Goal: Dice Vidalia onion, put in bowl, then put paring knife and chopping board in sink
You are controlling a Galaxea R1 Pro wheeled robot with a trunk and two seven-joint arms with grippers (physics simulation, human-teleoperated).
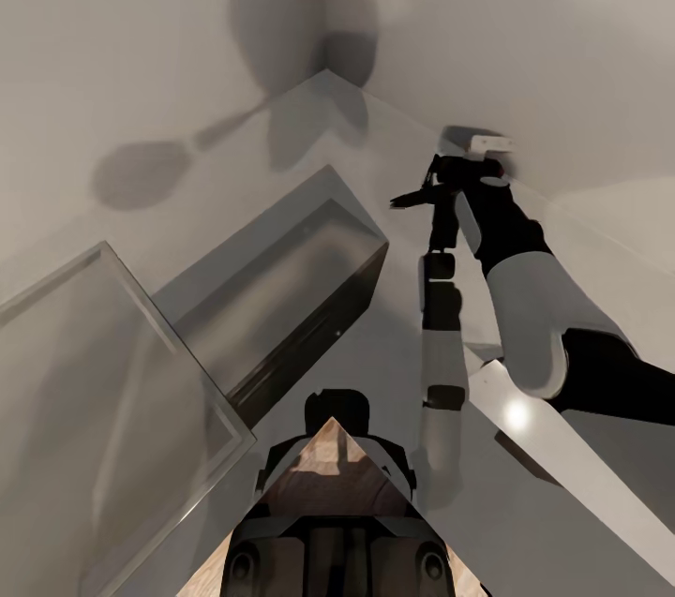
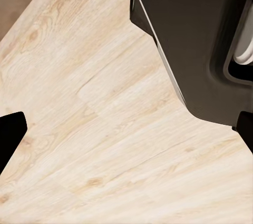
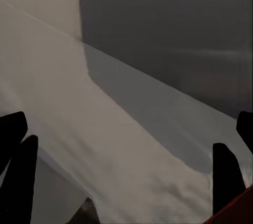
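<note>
While seemingly on the way, with nothing to work on nearby, holds right gripper [image 3: 126,176] up toward a grey wall corner [image 1: 328,72], fingers [image 3: 226,176] spread wide. Red sliver [image 3: 234,211] beside one finger: perhaps the paring knife, cannot tell. Hangs left gripper [image 2: 126,129] over pale wood floor [image 2: 95,103], fingers wide, probably parked for travel. Cannot place the Vidalia onion.

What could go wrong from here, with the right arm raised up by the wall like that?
1. The right end effector is raised close to the wall, so a further reach or a turn of the base might knock it against it.
2. A dark pointed tip sticks out beside it, possibly a blade. Swinging the arm could scrape it on the wall.
</note>
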